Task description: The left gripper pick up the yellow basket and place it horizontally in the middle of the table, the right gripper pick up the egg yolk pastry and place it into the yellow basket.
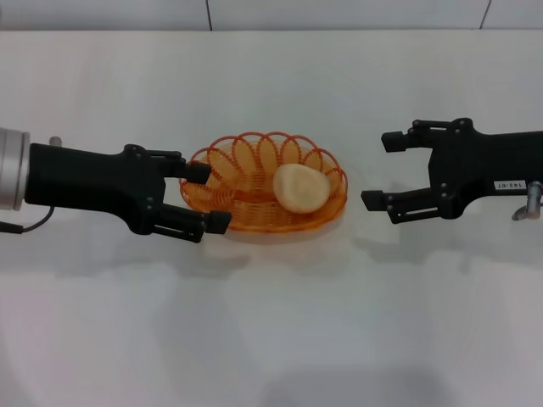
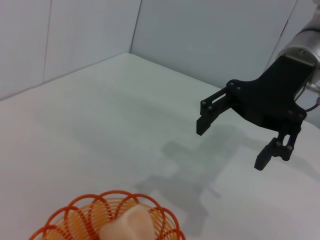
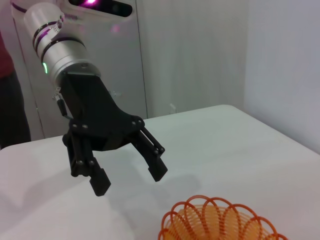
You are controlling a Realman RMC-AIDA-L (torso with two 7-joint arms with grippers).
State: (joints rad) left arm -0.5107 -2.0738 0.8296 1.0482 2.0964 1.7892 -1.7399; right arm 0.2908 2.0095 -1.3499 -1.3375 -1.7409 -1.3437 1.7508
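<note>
Small pale domed egg yolk pastry (image 1: 299,188) lying inside oval orange-yellow wire basket (image 1: 246,212) mid white table (image 1: 271,339), both black 2-fingered grippers, left (image 1: 202,197) and right (image 1: 382,172), spread empty beside it; best backing straight off without nudging rim.

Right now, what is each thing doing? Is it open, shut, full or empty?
left end effector: open, fingers at the basket's left rim, gripping nothing
right end effector: open, empty, apart from the basket
yellow basket: upright on the table, holds the pastry
egg yolk pastry: lying inside the basket
table: bears the basket
</note>
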